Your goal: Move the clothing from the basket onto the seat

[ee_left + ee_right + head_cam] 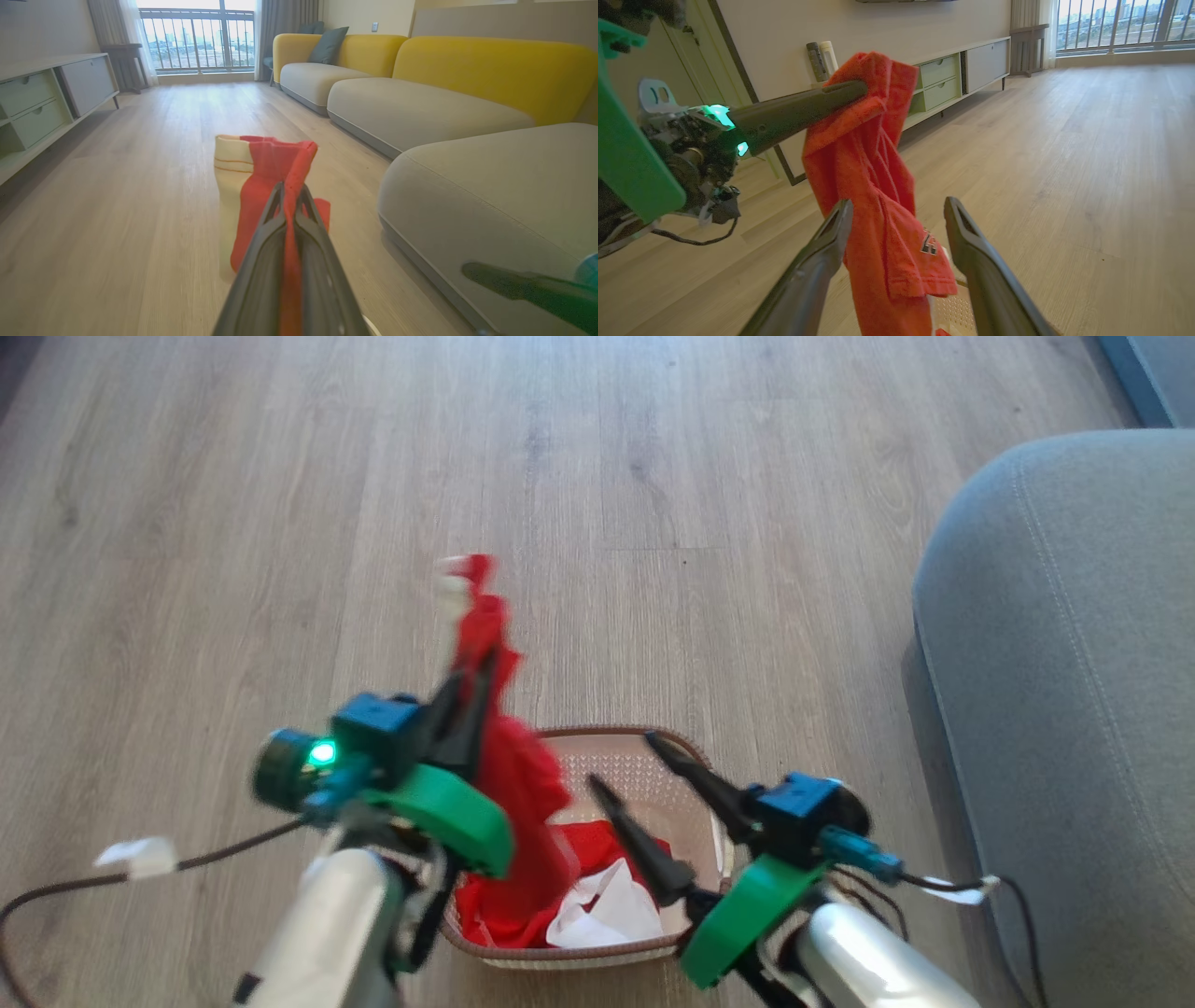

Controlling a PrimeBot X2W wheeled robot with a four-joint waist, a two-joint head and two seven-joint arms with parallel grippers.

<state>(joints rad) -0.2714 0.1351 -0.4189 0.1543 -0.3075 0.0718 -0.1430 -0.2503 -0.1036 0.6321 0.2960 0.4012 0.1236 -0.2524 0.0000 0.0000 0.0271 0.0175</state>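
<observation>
You have one basket point(611, 734) on the wood floor point(280, 523), one grey seat point(1074, 663) well apart on its right, and two grippers. Your left arm is raised over the basket's left side. The left gripper point(476, 672) is pinched tight on a red piece of the clothing point(518, 784), which hangs from its fingertips into the basket. More red and white fabric lies inside. Your right gripper point(622, 758) hovers over the basket, fingers spread wide, gripping nothing. The hanging cloth shows between them, contact unclear.
</observation>
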